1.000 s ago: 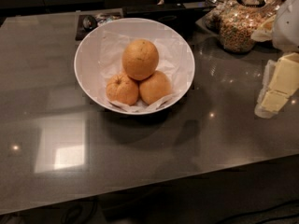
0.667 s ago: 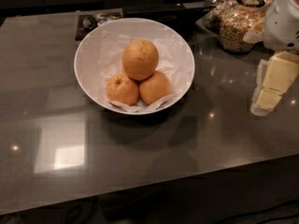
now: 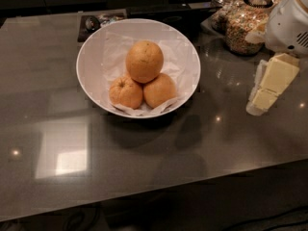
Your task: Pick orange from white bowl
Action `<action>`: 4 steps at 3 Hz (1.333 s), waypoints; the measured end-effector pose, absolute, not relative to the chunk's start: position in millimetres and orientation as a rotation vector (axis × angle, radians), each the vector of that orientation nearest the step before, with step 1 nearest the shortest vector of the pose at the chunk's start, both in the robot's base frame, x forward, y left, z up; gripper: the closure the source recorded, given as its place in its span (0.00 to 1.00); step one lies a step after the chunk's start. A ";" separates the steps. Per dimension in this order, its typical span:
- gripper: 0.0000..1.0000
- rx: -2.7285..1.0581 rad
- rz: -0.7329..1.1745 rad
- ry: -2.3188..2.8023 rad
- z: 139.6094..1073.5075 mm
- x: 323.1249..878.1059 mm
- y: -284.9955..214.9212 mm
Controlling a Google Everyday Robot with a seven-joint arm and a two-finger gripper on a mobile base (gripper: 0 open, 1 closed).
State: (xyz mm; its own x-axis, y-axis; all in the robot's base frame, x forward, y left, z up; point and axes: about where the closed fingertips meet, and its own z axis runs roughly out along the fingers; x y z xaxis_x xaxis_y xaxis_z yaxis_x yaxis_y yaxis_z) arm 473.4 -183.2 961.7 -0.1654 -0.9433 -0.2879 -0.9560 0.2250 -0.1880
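Observing the gripper (image 3: 260, 102) edging leftward toward the white bowl (image 3: 89, 65), still well apart; its jaws are fully open. The orange (image 3: 144, 61) is lying untouched inside.

Gripper (image 3: 263, 97) hangs at the right, over the table (image 3: 144, 153), well apart from the bowl (image 3: 89, 47), with bare tabletop between them. Orange (image 3: 144, 60) sits highest, on two smaller oranges (image 3: 126, 92), open from above. Jars (image 3: 243, 28) crowd the back right, near the gripper. Dark tray (image 3: 96, 22) lies just behind the bowl's far rim. The table is open to the front and left of the bowl.
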 end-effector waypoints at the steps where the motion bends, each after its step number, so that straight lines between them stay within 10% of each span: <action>1: 0.00 -1.607 0.229 2.052 956.3 505.5 -168.8; 4: 0.00 -1.568 0.395 1.927 955.5 524.3 -144.5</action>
